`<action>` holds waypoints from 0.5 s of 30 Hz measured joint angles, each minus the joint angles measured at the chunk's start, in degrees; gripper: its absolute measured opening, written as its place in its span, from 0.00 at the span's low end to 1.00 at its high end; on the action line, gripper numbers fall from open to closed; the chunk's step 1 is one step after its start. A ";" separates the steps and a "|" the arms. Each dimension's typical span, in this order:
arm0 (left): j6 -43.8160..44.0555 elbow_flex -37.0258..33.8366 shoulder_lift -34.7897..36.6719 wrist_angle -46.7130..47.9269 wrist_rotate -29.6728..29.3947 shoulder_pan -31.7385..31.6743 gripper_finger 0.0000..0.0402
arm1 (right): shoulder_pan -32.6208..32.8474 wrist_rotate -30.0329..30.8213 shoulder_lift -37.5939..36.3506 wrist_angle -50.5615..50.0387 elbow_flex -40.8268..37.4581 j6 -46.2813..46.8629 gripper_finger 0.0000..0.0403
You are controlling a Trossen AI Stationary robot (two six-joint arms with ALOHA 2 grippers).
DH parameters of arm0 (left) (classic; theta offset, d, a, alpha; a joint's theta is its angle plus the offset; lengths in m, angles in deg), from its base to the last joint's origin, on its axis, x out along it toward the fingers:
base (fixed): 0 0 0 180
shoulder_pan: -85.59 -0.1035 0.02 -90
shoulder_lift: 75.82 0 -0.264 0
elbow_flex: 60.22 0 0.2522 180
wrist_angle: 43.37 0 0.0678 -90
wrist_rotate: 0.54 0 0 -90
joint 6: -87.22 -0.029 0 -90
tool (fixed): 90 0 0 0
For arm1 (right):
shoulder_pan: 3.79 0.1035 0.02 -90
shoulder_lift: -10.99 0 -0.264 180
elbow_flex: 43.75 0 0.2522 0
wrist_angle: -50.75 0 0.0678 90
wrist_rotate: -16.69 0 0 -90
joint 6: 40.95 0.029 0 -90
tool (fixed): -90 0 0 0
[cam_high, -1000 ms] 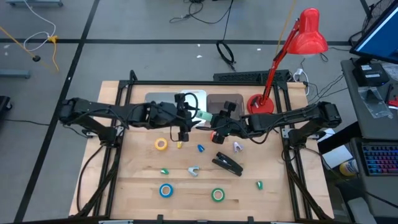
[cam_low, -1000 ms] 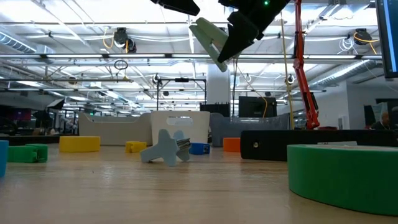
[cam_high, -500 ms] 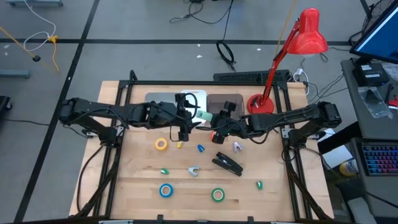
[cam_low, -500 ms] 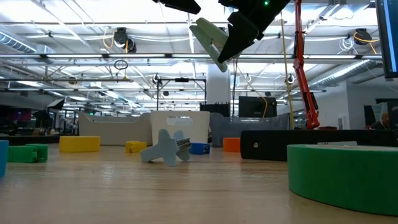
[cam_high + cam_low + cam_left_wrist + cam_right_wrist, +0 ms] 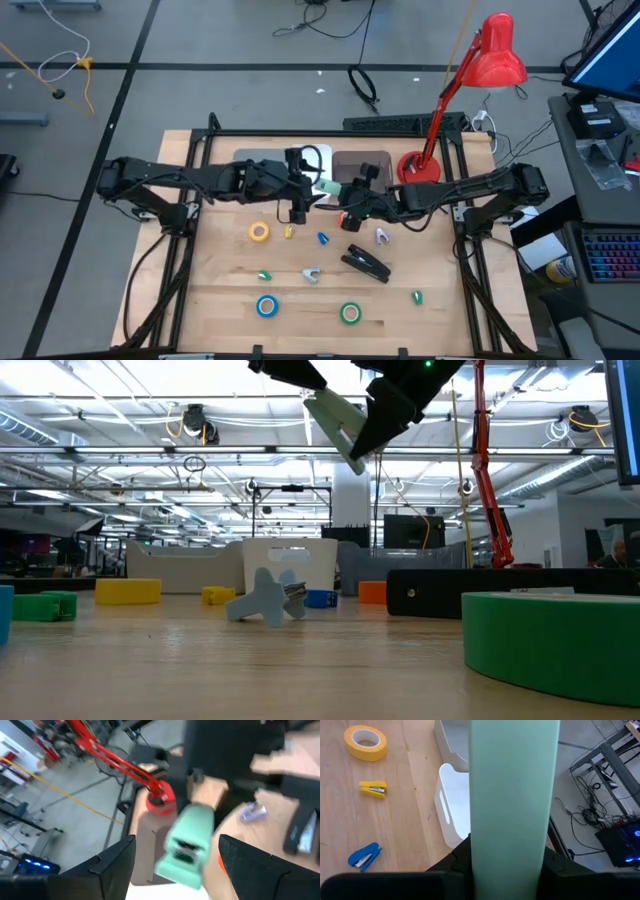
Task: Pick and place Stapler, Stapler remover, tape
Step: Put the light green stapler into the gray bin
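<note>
Stapler, mint green, hangs pinched in our right fingers near the bench's far edge beside our wide-open left fingers; we should bring the left fingers around it and close them to take it from the right.

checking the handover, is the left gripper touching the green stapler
Apart. The left wrist view shows the left gripper open, with gaps between its fingers and the green stapler.

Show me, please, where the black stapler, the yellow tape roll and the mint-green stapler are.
black stapler (image 5: 367,263): high view, middle of its body on the table.
yellow tape roll (image 5: 259,232): high view, on its ring.
mint-green stapler (image 5: 512,795): right wrist view, its broad flat side.
</note>
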 joint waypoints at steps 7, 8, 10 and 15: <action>-1.36 0.07 -2.50 -2.98 -0.04 -0.38 0.70 | 0.13 -0.04 0.00 0.51 -0.02 -0.87 0.26; -1.25 0.17 -2.67 -3.17 0.02 -0.61 0.71 | 0.14 -0.07 0.00 0.49 -0.02 -0.84 0.26; -1.28 -0.03 -3.00 -2.55 0.06 -0.91 0.70 | 0.13 -0.87 0.00 0.84 -0.02 -0.87 0.26; -1.78 -0.02 -3.58 -3.08 1.79 -1.44 0.70 | 0.20 -1.54 -0.06 1.28 -0.02 -1.26 0.26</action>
